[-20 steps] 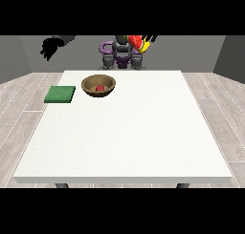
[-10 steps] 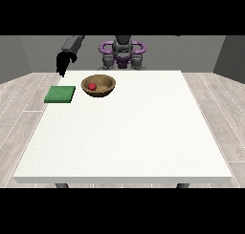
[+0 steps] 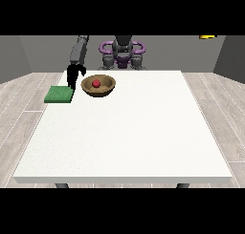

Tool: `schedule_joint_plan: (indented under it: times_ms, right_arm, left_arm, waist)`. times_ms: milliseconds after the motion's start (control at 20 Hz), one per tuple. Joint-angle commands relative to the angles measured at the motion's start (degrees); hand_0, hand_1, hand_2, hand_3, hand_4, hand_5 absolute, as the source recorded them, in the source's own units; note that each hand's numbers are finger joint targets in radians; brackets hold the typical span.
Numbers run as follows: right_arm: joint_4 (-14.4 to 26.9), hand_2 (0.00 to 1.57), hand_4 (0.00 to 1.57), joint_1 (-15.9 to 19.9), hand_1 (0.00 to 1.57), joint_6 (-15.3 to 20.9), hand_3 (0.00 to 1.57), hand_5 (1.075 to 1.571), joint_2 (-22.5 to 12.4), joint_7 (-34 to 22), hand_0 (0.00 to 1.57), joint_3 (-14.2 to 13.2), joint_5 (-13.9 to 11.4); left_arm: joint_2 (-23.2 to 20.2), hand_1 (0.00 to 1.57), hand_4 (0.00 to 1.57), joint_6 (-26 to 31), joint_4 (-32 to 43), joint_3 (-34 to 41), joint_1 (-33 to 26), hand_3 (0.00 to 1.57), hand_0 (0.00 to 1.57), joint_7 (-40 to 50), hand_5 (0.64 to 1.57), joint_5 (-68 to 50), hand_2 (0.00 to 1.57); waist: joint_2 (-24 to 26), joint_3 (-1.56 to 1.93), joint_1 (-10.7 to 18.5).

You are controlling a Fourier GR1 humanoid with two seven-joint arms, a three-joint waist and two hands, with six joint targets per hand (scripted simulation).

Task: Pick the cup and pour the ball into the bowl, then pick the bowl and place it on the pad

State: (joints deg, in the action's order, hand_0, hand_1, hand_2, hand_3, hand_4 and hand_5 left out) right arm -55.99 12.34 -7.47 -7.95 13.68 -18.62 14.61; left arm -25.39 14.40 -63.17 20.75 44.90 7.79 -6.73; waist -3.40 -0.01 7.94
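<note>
A brown bowl [image 3: 98, 85] stands on the far left part of the white table [image 3: 129, 132], and a red ball [image 3: 96, 83] lies inside it. To the bowl's left, a flat green pad [image 3: 59, 94] rests by the table's left edge. Between the pad and the bowl hangs the hand at the view's left [image 3: 73, 76]. Its fingers point down, relaxed, and it holds nothing. It is close to the bowl's left rim without touching it. No hand shows at the view's right. A small yellow thing [image 3: 208, 37], perhaps the cup, sits at the scene's top edge, far right.
The robot's torso [image 3: 122, 54] with purple rings stands behind the table's far edge. Grey wood floor surrounds the table.
The hand at the view's left has come down from high at the far left to just beside the bowl. The yellow thing near the robot's head is gone from there.
</note>
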Motion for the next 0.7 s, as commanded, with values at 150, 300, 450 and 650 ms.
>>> schedule_joint_plan:
  times_ms: [150, 300, 450, 650]
  right_arm:
    - [8.42, 0.00, 0.56, 5.46, 0.00, 1.48, 0.00, 1.560, 1.05, 3.18, 0.00, 0.52, -0.35]
    - [15.50, 0.00, 0.53, 8.07, 0.00, -2.58, 0.00, 1.553, -4.19, 8.70, 0.00, -3.96, 1.84]
    - [16.79, 0.00, 0.51, 8.62, 0.00, -0.31, 0.00, 1.552, -1.19, 10.90, 0.00, -0.01, -1.45]
    - [19.40, 0.00, 0.47, 7.96, 0.00, -1.71, 0.00, 1.548, -1.72, 14.62, 0.00, -0.62, -1.23]
  left_arm:
    - [-5.68, 0.00, 1.01, 4.94, -1.36, 3.49, -3.09, 0.00, 0.00, 2.02, 1.535, -5.51, 0.00]
    - [-2.14, 0.00, 1.01, 3.73, -7.63, 1.15, -4.75, 0.00, 0.00, -0.33, 1.532, -5.29, 0.00]
    - [-6.86, 0.00, 1.02, 2.52, -5.29, 3.99, -4.27, 0.00, 0.00, 1.54, 1.533, -5.98, 0.00]
    - [-7.16, 0.00, 1.01, 6.10, -6.87, 4.15, -6.75, 0.00, 0.00, 1.09, 1.539, -8.64, 0.00]
  waist:
    - [-1.22, 0.03, -1.46]
    - [-4.85, 0.08, 2.74]
    - [-4.36, 0.05, -1.95]
    - [-5.74, 0.06, -0.46]
